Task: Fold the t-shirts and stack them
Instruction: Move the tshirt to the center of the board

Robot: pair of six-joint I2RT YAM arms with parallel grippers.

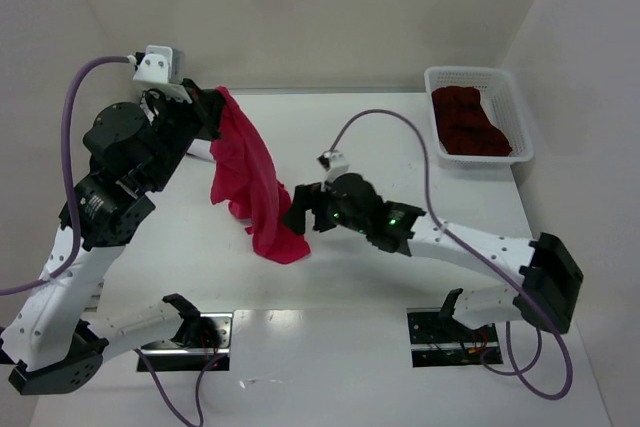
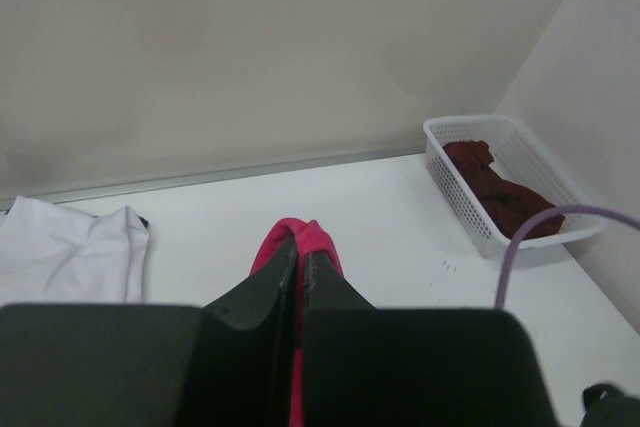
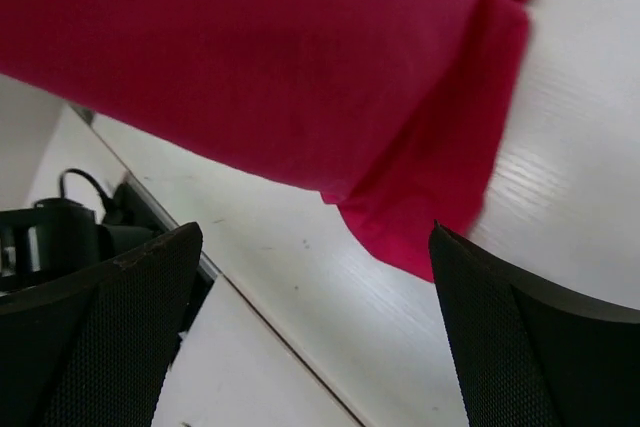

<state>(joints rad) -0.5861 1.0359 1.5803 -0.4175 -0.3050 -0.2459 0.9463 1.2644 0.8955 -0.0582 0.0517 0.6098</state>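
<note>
The crimson-red t-shirt (image 1: 255, 175) hangs from my left gripper (image 1: 213, 104), which is shut on its top edge and holds it high above the table; its lower end rests on the table. In the left wrist view the red cloth (image 2: 312, 239) sticks out between the closed fingers. My right gripper (image 1: 300, 209) is open, just right of the shirt's lower end; the red cloth (image 3: 300, 57) fills the top of its view, above the open jaws. The white t-shirt (image 2: 65, 252) lies at the back left. The dark maroon t-shirt (image 1: 468, 122) lies in the basket.
The white lattice basket (image 1: 519, 107) stands at the back right corner, also in the left wrist view (image 2: 455, 172). Walls enclose the table at the back and both sides. A purple cable (image 1: 385, 117) loops over the table by the right arm.
</note>
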